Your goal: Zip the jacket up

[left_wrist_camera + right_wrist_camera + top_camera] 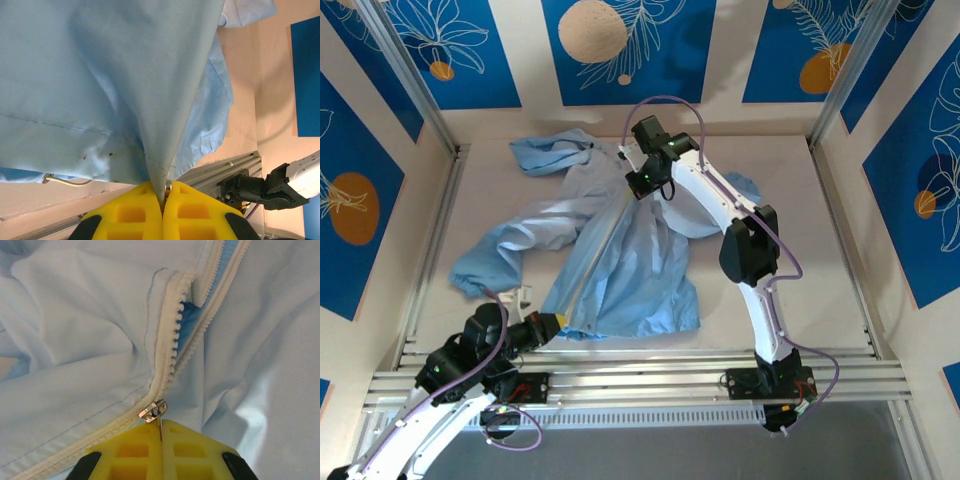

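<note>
On the middle of the table the jacket lay spread, its hem toward six o'clock and its collar end bunched toward eleven. At the jacket's seven o'clock corner my left gripper had its jaws pressed together on the bottom hem, the fabric rising taut from between the pads toward twelve. Up near the jacket's twelve o'clock end my right gripper was clamped on the metal zipper pull, its jaws closed tight around the tab.

From my right wrist, the zipper ran meshed from the slider off toward eight o'clock, so I judged most of the front already joined. Beyond the slider, toward one o'clock, the two rows of teeth stood parted, with darker blue showing between them. What remained, as I read it, was that last open stretch up to the collar; how long it ran I could not tell.
</note>
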You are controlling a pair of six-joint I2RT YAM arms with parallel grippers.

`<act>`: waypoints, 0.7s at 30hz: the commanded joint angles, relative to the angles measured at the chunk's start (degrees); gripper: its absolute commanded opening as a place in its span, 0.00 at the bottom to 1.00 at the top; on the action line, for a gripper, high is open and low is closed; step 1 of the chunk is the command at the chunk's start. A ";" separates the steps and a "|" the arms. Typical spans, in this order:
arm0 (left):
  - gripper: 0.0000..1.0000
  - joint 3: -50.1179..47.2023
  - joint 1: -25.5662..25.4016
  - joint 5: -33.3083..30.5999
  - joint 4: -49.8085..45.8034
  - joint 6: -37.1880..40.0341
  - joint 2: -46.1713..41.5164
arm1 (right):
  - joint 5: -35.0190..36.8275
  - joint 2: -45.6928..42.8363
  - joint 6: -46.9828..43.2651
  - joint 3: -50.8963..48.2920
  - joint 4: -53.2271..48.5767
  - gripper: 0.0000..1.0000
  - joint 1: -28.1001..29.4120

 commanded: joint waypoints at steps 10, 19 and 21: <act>0.00 0.42 -0.33 5.26 5.13 3.20 7.57 | 5.42 -7.15 -1.38 -4.81 4.25 0.00 -7.31; 0.00 3.59 -0.28 7.64 5.79 6.59 12.97 | 5.58 -6.92 -1.14 -2.16 4.24 0.00 -9.98; 0.00 4.01 -0.29 8.55 5.83 7.33 12.81 | 5.66 -5.46 -1.37 0.58 3.37 0.00 -10.18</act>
